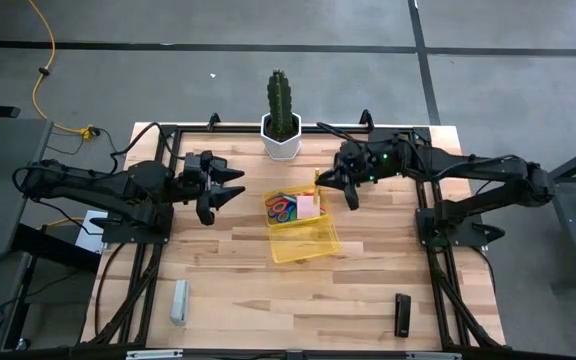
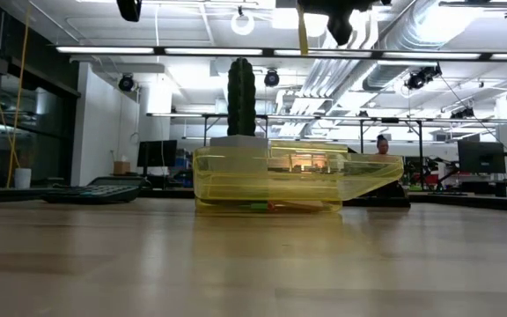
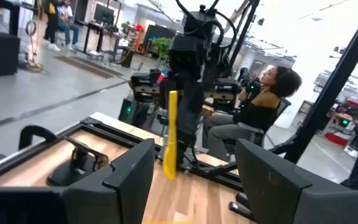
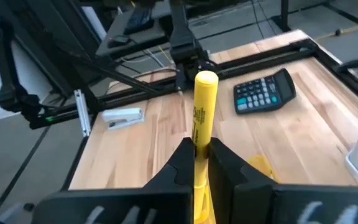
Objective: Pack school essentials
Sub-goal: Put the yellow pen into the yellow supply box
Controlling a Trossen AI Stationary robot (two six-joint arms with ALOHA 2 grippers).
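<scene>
So the yellow marker-like stick is pinched between the right gripper's fingers, which are clamped tight on it. It hangs in the air just off the back right corner of the see-through yellow plastic tray, which sits mid-table. From the left wrist view you can see that same stick dangling upright under the dark arm.

Inside the tray there's a jumble of stuff: blue- and red-handled scissors and a pink sticky-note pad toward the back end. The front half of the tray looks bare.

The left gripper hovers off to the left of the tray, fingers spread apart, holding nothing.

Other bits on the light wooden table: a green cactus in a white pot at the back edge, a grey oblong block near the front left, and a small black block near the front right. A seated person shows in the room beyond.
</scene>
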